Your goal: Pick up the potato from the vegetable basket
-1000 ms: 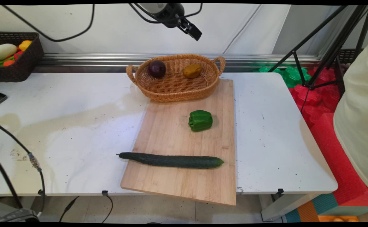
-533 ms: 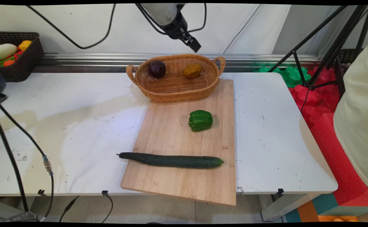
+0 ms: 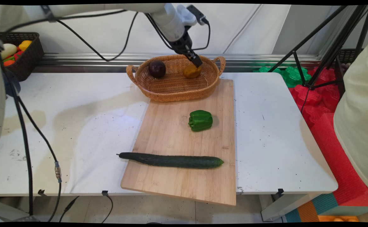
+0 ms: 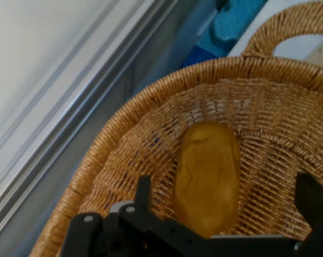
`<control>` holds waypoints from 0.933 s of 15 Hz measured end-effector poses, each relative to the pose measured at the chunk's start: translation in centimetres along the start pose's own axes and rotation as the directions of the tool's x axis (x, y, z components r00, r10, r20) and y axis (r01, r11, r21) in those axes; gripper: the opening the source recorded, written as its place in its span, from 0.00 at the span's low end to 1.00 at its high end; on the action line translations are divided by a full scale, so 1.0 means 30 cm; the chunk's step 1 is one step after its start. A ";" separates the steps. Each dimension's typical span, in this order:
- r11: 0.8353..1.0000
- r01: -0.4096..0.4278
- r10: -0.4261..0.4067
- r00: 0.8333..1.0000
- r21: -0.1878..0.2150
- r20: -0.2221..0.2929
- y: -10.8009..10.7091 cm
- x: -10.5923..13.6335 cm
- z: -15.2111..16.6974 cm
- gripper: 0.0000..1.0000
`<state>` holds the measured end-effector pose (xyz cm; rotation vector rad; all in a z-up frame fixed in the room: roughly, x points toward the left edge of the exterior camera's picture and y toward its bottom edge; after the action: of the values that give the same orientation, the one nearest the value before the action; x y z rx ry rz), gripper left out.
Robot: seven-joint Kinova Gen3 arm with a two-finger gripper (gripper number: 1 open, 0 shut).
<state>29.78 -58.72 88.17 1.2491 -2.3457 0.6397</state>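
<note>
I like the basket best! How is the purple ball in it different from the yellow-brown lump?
The purple ball is dark and round; the yellow-brown lump is lighter and longer, like a potato. The ball sits at the wicker basket's left end with nothing near it; the lump lies at the right end, with the tool open just above it. Both rest inside the basket.

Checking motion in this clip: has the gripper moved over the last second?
Yes. The gripper has come down from above the wicker basket to its rim, open over the yellow-brown potato.
</note>
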 end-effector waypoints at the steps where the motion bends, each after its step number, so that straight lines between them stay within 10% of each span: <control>1: 1.000 -0.008 0.008 1.000 -0.007 0.008 -0.001 -0.002 0.032 1.00; 12: 0.999 -0.030 0.032 0.998 -0.035 0.046 -0.014 -0.020 0.216 1.00; 13: 0.999 -0.031 0.033 0.998 -0.036 0.048 -0.016 -0.022 0.227 0.00; 14: 0.999 -0.032 0.034 0.998 -0.037 0.049 -0.016 -0.023 0.234 0.00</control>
<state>29.60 -62.49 82.18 1.2264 -2.4124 0.5809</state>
